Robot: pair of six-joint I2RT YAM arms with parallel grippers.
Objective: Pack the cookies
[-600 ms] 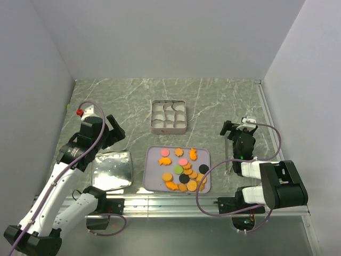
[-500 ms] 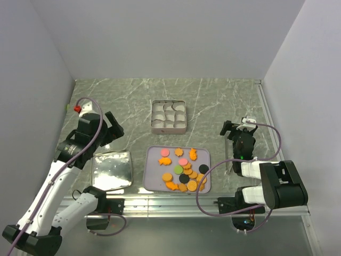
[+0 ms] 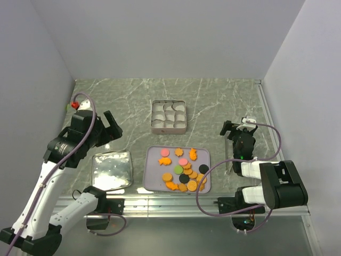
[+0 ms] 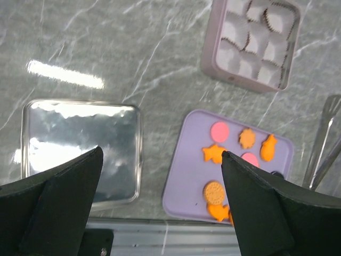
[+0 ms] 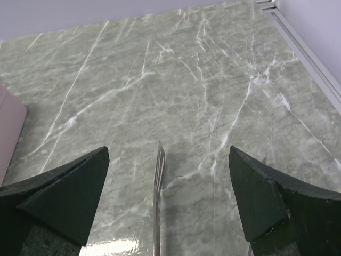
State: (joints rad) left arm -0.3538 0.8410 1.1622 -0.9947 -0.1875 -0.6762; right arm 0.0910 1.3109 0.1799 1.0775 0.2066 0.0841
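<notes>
"Looking for the cookies [image 3: 183, 169]? They lie flat on the lilac tray [image 3: 151, 184], at the middle of the tabletop's [image 3: 213, 101] near edge."

"Can you see them all?"

"Not from the left wrist. Its right finger covers the tray's near right corner, where the orange ones pile thickest. Only two pink rounds and a handful of orange shapes show there. The right wrist catches just a sliver of the tin at its left edge, with the cookies out of frame."

"Which way do they run?"

"From above, the scatter stretches from the tray's far left corner to its near right corner, thin at the far end and heaped at the near one. The fish shapes are big enough for me to tell head from tail."

"And the pincers?"

"The left pincer [image 4: 160, 154] hangs above the near left part of the tabletop, by a shiny square lid [image 3: 111, 170]. Its fingers are wide apart with nothing in them. The cookies lie to its right, well apart from it. The right pincer [image 5: 169, 152] sits low toward the right edge, fingers spread and empty, with the cookies off to its left. Metal tongs [image 5: 158, 192] lie on the marble below it, only partly in view."

"The tin?"

"The square tin [image 3: 169, 129] of white paper cups [image 3: 169, 114] stands just behind the tray. The left wrist view cuts off its far side."
</notes>
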